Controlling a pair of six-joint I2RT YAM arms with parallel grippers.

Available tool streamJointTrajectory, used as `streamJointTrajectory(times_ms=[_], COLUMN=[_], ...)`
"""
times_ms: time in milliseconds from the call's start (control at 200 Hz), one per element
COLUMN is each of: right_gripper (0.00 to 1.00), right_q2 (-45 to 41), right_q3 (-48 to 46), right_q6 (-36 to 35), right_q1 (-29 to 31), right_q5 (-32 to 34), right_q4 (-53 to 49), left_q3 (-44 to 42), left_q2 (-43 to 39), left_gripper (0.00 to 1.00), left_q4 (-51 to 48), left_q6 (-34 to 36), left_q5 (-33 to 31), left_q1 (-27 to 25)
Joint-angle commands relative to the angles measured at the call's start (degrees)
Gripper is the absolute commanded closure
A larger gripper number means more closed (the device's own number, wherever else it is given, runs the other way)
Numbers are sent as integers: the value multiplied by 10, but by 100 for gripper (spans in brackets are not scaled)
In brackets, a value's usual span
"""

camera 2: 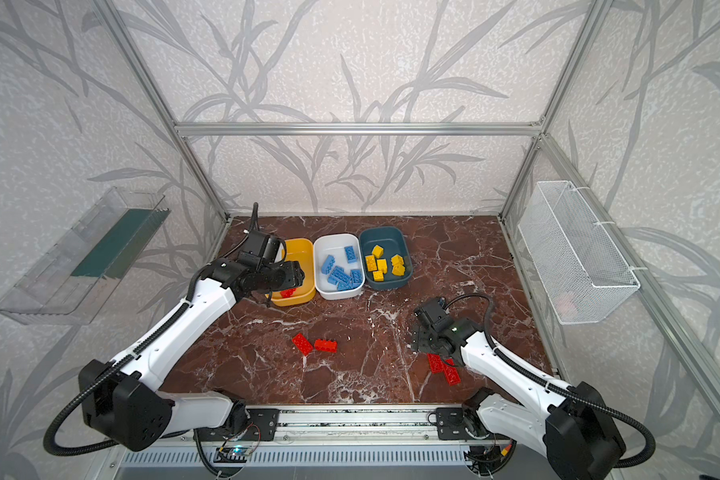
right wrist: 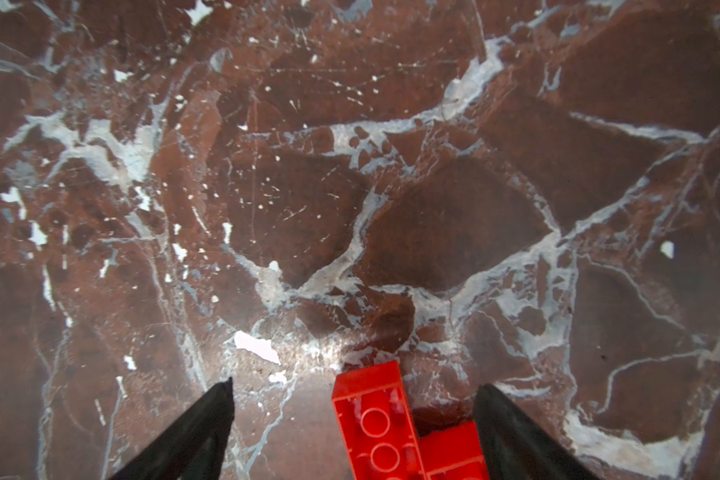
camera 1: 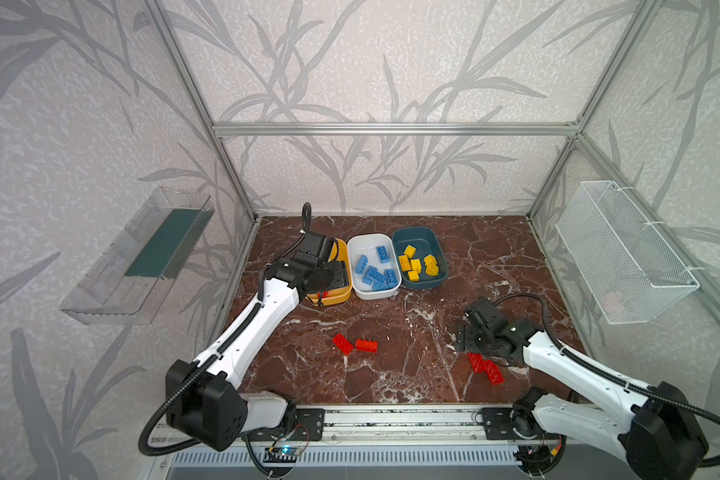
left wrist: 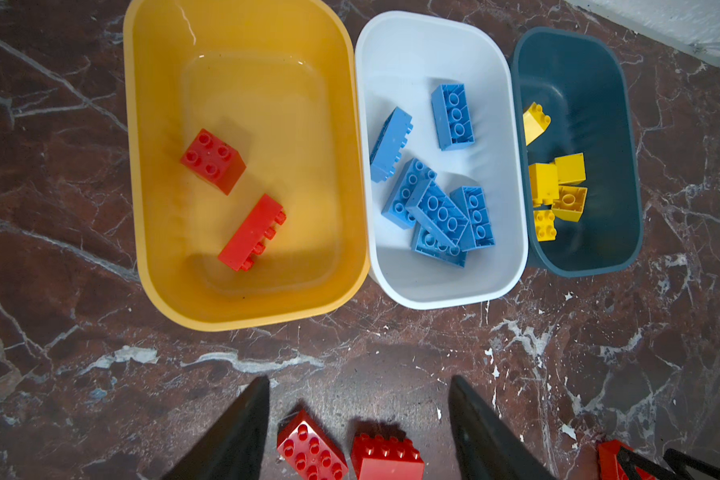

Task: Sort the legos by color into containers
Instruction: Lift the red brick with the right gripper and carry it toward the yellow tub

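Your stock at this moment, operator. Containers: three tubs side by side at the back of the marble table [camera 1: 391, 374], namely the yellow tub [left wrist: 242, 320], the white tub [left wrist: 433, 297] and the dark teal tub [left wrist: 578, 58]. In the yellow tub you have two red legos, lying apart: a square brick [left wrist: 213, 160] studs up and a long brick [left wrist: 252, 239] on its side. The white tub holds six blue legos [left wrist: 437, 212], four heaped together and two loose beside them. The dark teal tub holds about six yellow legos [camera 1: 415, 264], bunched together. Unsorted on the table, all red: the first red pair [camera 1: 344, 344] in the middle foreground, its two bricks meeting at a corner, and the second red pair [camera 1: 493, 372] near the front on your right side, lying side by side. Your left gripper [left wrist: 358, 378] hangs above the yellow tub in both top views, fingers spread, grasping nothing. Your right gripper [right wrist: 355, 384] sits low over the second red pair, fingers spread wide and released. An upturned brick [right wrist: 373, 419], hollow side up, lies between them, closer to one finger. The neighbour brick [right wrist: 454, 451] sits just beside that finger, and you cannot tell whether they touch. Fixtures: a clear tray [camera 1: 138, 257] on the left wall and a wire basket [camera 1: 624, 253] on the right wall.
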Motion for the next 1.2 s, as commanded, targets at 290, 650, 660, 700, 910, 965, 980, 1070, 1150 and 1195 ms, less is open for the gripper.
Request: streamJointTrajectory(times_ms=[290,650,660,700,910,965,980,1070,1150,1195], right_gripper=[27,58,59,62,71,72,72,73,73,73], right_q2=[101,144,144,145,143,141,140,127,112,105], right_q3=[4,13,13,14,19,25,26,38,54,65], right_q6=[-35,-58,-59,-59,-66,-68,-69,-76,-90,-99], right_q1=[-2,-2,-2,-2,-2,-2,-3,-3,-2,-2], right_q5=[-12,-32,-32,-33,-36,-36,-37,-45,-61,-72], right_q4=[10,22,22,21,24,22,21,18,19,20], left_q3=[-81,-91,-91,-92,-95,-95,-95,-94,-94,-96], left_q2=[-71,-86,-86,-87,-94,-97,-99,-108,-119,-128], left_gripper=[33,33,33,33,33,33,33,33,33,33], left_q4=[9,6,5,5,1,0,-1,-5,-12,-13], left_q6=[-17,-16,-16,-16,-18,-18,-19,-18,-17,-16], left_q5=[-3,-20,-21,-21,-27,-29,-29,-31,-36,-39], left_q1=[-2,-2,-2,-2,-2,-2,-2,-2,-2,-2])
